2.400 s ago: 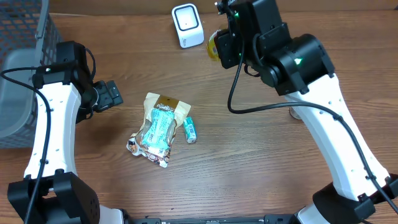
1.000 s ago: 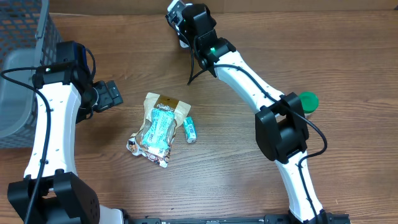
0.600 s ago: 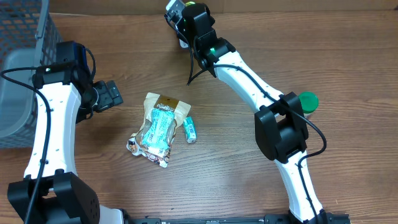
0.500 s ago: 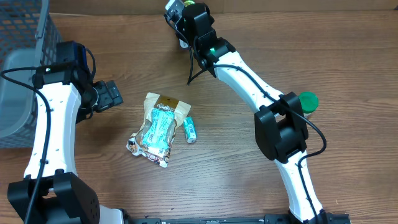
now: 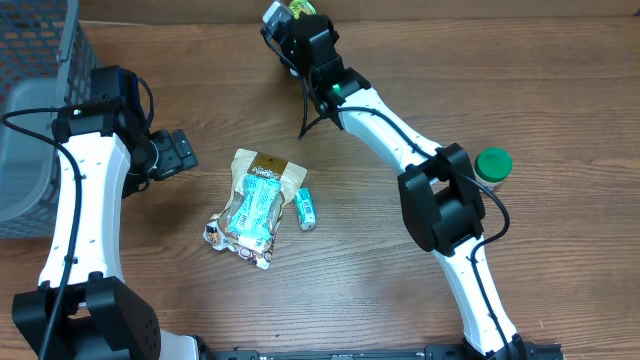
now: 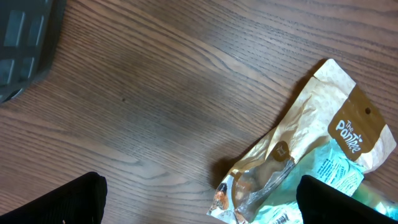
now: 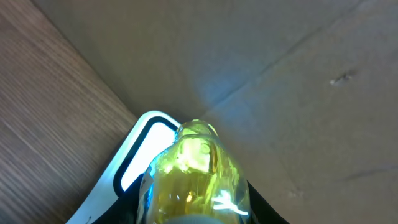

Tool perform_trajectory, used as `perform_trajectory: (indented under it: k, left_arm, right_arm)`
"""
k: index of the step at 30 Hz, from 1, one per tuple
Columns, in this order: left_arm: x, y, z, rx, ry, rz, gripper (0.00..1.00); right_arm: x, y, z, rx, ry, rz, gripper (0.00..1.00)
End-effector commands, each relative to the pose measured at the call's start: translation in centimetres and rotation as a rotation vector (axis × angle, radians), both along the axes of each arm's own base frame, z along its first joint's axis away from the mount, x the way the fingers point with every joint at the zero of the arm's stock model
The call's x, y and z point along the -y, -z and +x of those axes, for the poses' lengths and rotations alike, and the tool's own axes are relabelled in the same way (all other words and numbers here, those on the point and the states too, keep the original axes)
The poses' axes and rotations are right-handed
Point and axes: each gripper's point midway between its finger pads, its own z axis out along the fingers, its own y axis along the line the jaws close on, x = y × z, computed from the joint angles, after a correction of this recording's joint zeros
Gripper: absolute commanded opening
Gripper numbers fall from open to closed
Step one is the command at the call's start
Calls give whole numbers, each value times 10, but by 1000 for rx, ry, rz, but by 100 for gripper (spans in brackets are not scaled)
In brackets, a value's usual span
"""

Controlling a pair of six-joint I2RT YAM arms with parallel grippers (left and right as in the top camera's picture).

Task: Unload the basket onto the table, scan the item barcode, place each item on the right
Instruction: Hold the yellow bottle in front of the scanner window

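Right hand [image 5: 289, 18] shifted downward, yellow bottle [image 7: 196, 167] clamped inside

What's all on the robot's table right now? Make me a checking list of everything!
Surface: wooden table, no spills seen.
Job's things: yellow bottle held up in front of the white scanner.
Clutter: snack pouch, teal tube beside it, green-capped jar.
End effectors: left end effector open and empty; right end effector shut on bottle.
Cables: black cables hang along both arms.
Surroundings: grey basket at the left; cardboard wall behind the scanner.
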Motion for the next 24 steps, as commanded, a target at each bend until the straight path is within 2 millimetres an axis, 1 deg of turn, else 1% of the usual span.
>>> perform_trajectory:
  k: [1,5,9,12,16,19,21,24]
  left_arm:
    - [0,0,1,2,0,3,100]
    - [-1,0,1,1,0,3,100]
    - [0,0,1,2,0,3,100]
    - [0,0,1,2,0,3,100]
    - [0,0,1,2,0,3,99]
    - [0,0,1,2,0,3,100]
    - [0,0,1,2,0,3,100]
    - [0,0,1,2,0,3,100]
  right_arm:
    - [11,19,4,-16,55,-36,4]
    - [9,24,2,-37,44,-45,4]
    - [-8,35,-9,-87,-32,-45,4]
    - [-19,38,-16,-106,-69,-42,4]
    - [-18,41,-17,-115,-69,-48,4]
    - [-13,47,-18,-141,-63,-57,4]
    - [-14,51,-20,-164,-76,-57,4]
    - [-14,52,-21,-167,-79,-58,4]
